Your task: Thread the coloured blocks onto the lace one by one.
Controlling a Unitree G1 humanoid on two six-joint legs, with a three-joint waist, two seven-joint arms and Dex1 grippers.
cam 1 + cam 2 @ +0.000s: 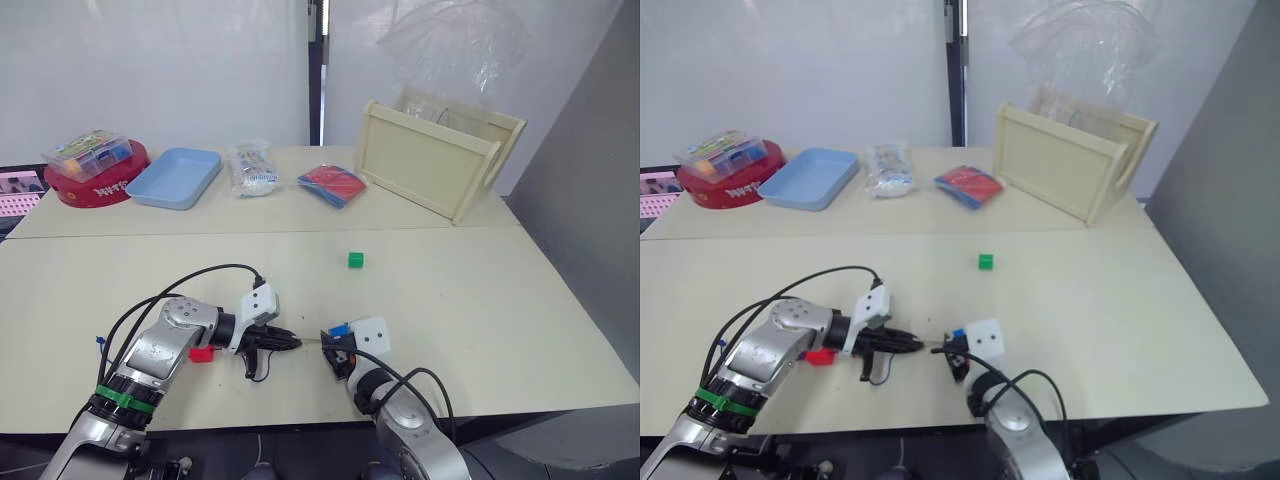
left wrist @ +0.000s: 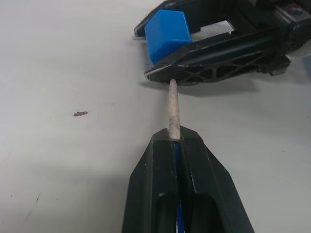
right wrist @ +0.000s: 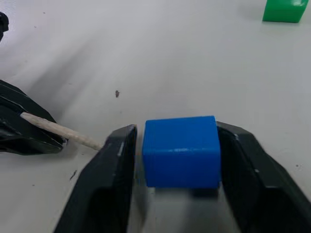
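Observation:
My left gripper [image 1: 290,343] is shut on the lace; its pale stiff tip [image 2: 173,109] sticks out past the fingertips, and dark-blue string [image 2: 178,213] runs back between them. Facing it, my right gripper [image 1: 338,352] is opening around a blue block [image 3: 181,150], resting on the table. The tip [image 3: 58,130] reaches the outer side of one right finger [image 3: 109,174], beside the block and not in it. A red block [image 1: 201,354] lies by my left wrist. A green block [image 1: 355,260] sits alone further back on the table.
Along the far table stand a red tin [image 1: 95,185] with a clear box of pieces [image 1: 88,152] on top, a light blue tray [image 1: 175,178], two plastic packets [image 1: 250,168] [image 1: 333,185], and a wooden crate [image 1: 435,160]. The table's front edge [image 1: 300,415] is close below both grippers.

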